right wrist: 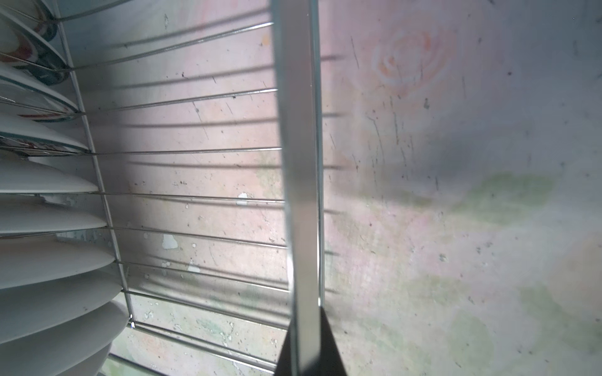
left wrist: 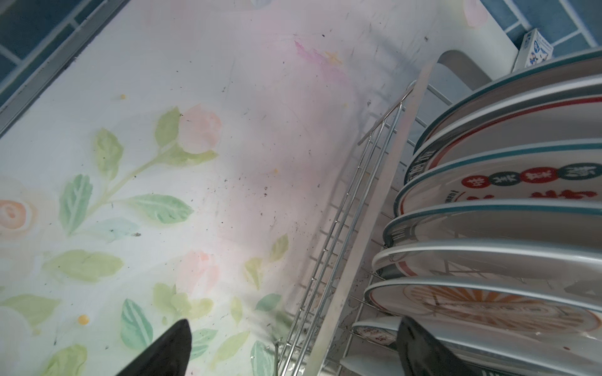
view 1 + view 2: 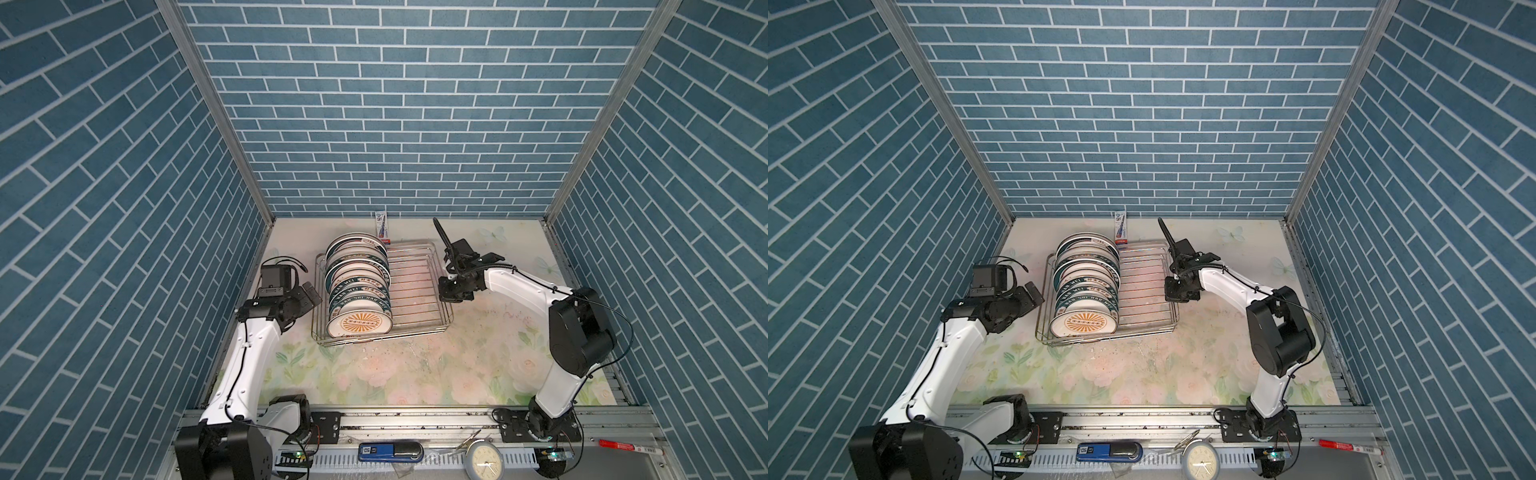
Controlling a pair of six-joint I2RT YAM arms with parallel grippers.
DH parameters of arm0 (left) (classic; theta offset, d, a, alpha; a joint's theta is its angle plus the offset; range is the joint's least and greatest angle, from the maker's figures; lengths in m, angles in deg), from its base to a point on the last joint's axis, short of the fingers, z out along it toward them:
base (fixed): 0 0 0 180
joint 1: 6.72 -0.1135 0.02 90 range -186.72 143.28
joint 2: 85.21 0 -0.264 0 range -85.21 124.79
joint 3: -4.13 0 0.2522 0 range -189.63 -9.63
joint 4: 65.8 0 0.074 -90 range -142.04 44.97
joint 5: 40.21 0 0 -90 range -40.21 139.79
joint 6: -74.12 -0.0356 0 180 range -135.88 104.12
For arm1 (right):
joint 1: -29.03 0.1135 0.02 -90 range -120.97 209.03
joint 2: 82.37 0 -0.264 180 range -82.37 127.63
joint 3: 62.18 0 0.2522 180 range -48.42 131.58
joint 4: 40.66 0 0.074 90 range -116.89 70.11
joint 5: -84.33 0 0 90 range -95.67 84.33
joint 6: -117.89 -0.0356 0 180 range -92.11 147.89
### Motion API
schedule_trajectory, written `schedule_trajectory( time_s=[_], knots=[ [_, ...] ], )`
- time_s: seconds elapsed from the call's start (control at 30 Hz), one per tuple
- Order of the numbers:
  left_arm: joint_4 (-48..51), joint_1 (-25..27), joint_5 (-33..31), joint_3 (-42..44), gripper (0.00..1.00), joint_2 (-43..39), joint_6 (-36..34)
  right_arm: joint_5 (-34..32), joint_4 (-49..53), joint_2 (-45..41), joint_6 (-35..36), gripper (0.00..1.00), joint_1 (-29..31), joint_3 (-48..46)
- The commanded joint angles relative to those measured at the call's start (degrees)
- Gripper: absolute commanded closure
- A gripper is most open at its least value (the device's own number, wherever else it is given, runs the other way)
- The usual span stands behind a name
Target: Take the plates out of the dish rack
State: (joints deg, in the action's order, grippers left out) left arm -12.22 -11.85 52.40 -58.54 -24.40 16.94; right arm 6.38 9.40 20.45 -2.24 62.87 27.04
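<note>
My right fingers (image 1: 330, 355) are clenched on the flat metal rim of the dish rack (image 1: 301, 162), one on each face of that band, at the rack's right-hand side. In the right wrist view the rim runs straight away from my grip. The rack's thin floor wires lie to one side of it and the flowered table (image 1: 456, 228) to the other.

My left fingers (image 2: 166, 351) are spread wide and grasp nothing. One hangs over the bare table outside the rack's left side. The other hangs over the plates (image 2: 508, 224) inside. The rack's left rim runs between them; I cannot tell whether either finger touches anything.

In both top views the plates (image 3: 359, 282) (image 3: 1086, 282) stand on edge in a close row that fills the left half of the rack. They lean slightly, with dark teal rims. The nearest one (image 3: 359, 323) shows an orange sunburst, and in the left wrist view another carries red characters.

The rack (image 3: 419, 282) (image 3: 1146, 286) sits flat on the table (image 3: 415, 365), toward the back wall. A small upright carton (image 3: 381, 226) stands just behind it against the blue brick-pattern wall. Along the front rail lie a blue stapler-like tool (image 3: 390, 452), a small round clock (image 3: 484, 459) and a red marker (image 3: 623, 445), well apart from the rack.
</note>
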Motion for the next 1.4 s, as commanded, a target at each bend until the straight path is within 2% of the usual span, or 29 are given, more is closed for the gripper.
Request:
schedule_trajectory(
  time_s=[0.0, 0.27, 0.43, 0.67, 1.0, 1.2, 1.37],
  knots=[
    [0.97, -1.65, -2.09, -0.08, 0.01, -2.32, 1.41, 2.71, -9.2, 4.44, -4.82, 1.0, 0.56, 2.85],
    [2.61, -5.19, -4.03, -1.88, 0.01, -6.64, 2.08, 4.89, -7.24, 12.11, -2.05, 1.0, 0.65, 11.81],
    [2.59, -6.47, -3.63, -2.16, 0.01, -8.16, 2.68, 3.3, -5.25, 15.33, -2.03, 1.0, 1.07, 16.75],
    [3.5, -6.65, -2.35, -3.7, 0.01, -9.08, 2.28, 4.82, -1.58, 20.88, -0.4, 1.0, 2.18, 25.39],
    [4.35, -6.67, -4.19, -5.88, 0.01, -11.56, -0.84, 7.27, 4.81, 27.54, 4.36, 1.0, 3.41, 33.39],
    [3.97, -6.7, -2.32, -6.62, 0.01, -12.53, -2.6, 6.31, 6.16, 28.93, 4.84, 1.0, 4.94, 35.27],
    [3.42, -6.74, 1.96, -7.46, 0.01, -10.5, -5.51, 6.57, 6.69, 29.35, 5.25, 1.0, 6.16, 36.44]
  ],
)
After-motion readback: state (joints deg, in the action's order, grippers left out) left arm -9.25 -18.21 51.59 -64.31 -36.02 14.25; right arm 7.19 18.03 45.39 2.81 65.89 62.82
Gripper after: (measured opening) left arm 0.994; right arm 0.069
